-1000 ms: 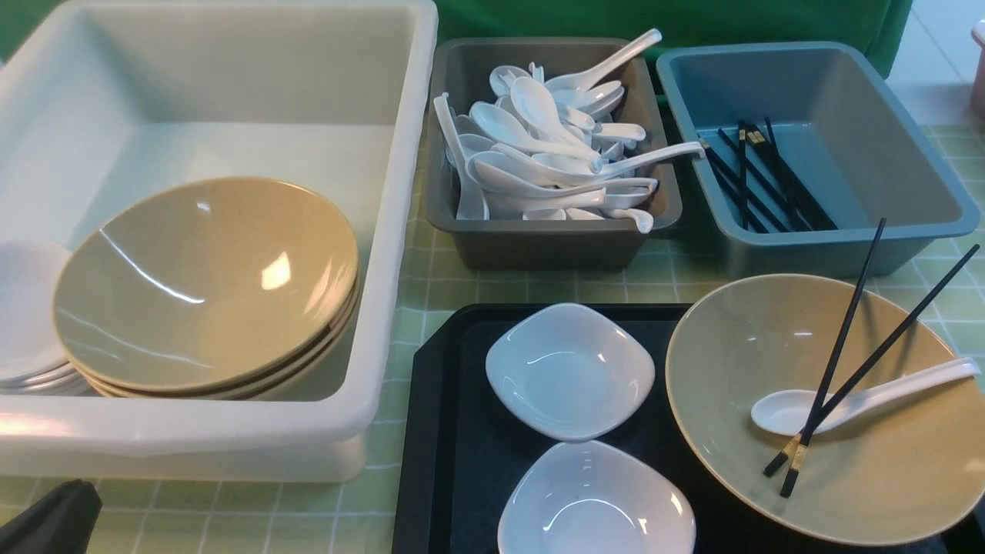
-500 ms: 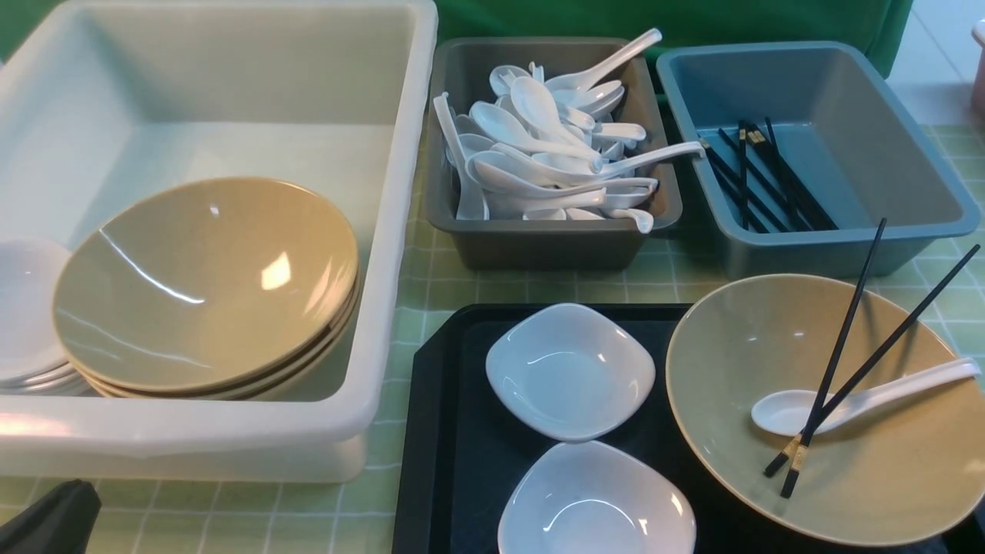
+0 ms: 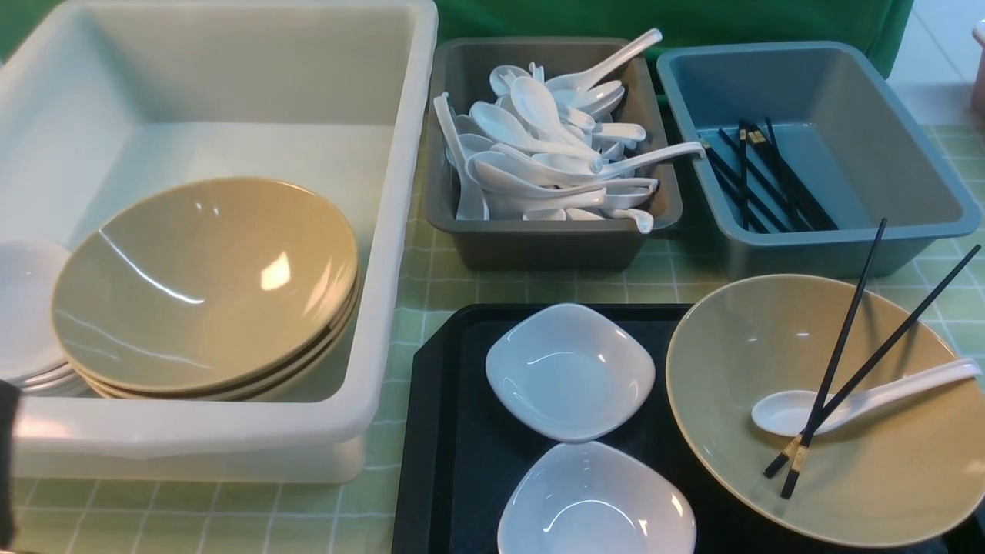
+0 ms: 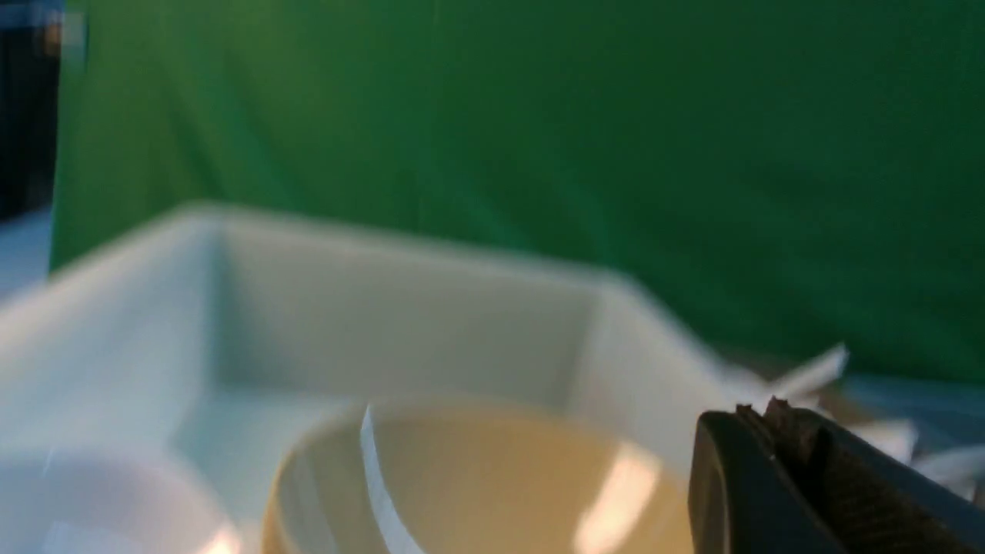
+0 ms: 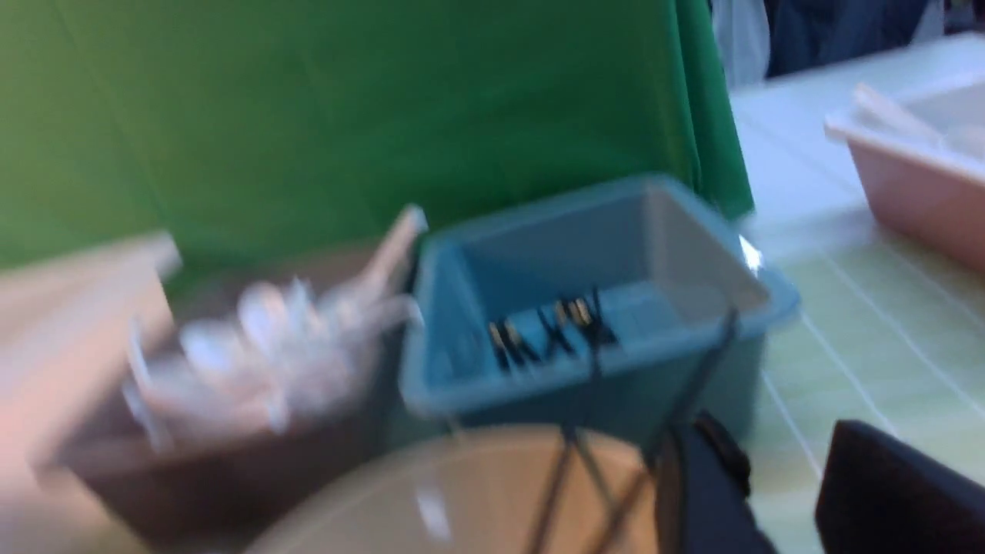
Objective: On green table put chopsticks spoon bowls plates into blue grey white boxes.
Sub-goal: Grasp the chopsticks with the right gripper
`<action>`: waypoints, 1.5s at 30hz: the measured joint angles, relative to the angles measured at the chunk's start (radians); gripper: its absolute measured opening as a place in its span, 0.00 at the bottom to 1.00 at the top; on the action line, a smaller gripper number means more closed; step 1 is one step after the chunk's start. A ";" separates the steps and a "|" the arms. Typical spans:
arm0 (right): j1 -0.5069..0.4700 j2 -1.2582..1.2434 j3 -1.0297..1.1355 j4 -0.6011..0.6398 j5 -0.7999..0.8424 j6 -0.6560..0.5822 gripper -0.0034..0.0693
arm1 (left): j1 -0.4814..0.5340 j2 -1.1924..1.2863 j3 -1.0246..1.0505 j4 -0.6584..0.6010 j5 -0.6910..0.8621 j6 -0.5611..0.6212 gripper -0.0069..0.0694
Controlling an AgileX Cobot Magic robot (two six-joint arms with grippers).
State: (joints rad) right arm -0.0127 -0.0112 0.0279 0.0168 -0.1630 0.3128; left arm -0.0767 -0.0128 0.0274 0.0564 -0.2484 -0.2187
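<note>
Tan bowl [image 3: 731,369] holding chopsticks [image 3: 833,362] and spoon [image 3: 781,412], left pincer [image 4: 769,412] closed

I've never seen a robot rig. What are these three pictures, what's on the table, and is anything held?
A two-armed robot is sorting tableware. The wide picture looks forward from between its arms; the two blurry ones come from cameras on its wrists. On the green table stand a white box with stacked bowls, a grey box of spoons and a blue box of chopsticks. A black tray in front carries two plates and a bowl holding a spoon and two loose chopsticks. The left hand is shut, the right hand open; neither holds anything.
</note>
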 joint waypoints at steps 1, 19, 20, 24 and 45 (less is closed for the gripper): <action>0.000 0.000 0.000 0.000 -0.033 0.016 0.37 | 0.000 0.000 0.000 -0.012 -0.075 -0.021 0.09; 0.000 0.578 -0.836 0.002 0.172 -0.135 0.37 | 0.000 0.463 -0.779 -0.165 0.189 0.151 0.09; 0.000 0.600 -0.856 0.002 0.203 -0.149 0.37 | 0.000 0.498 -0.802 -0.164 0.269 0.151 0.09; 0.000 0.723 -0.879 0.001 0.376 -0.267 0.37 | 0.000 0.645 -0.834 -0.167 0.577 0.151 0.09; 0.246 1.182 -1.002 0.003 1.000 -0.166 0.37 | -0.297 0.900 -0.837 -0.500 0.821 0.354 0.09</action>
State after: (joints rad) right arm 0.2332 1.1713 -0.9745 0.0203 0.8369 0.1466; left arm -0.3733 0.8868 -0.8096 -0.4437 0.5728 0.1353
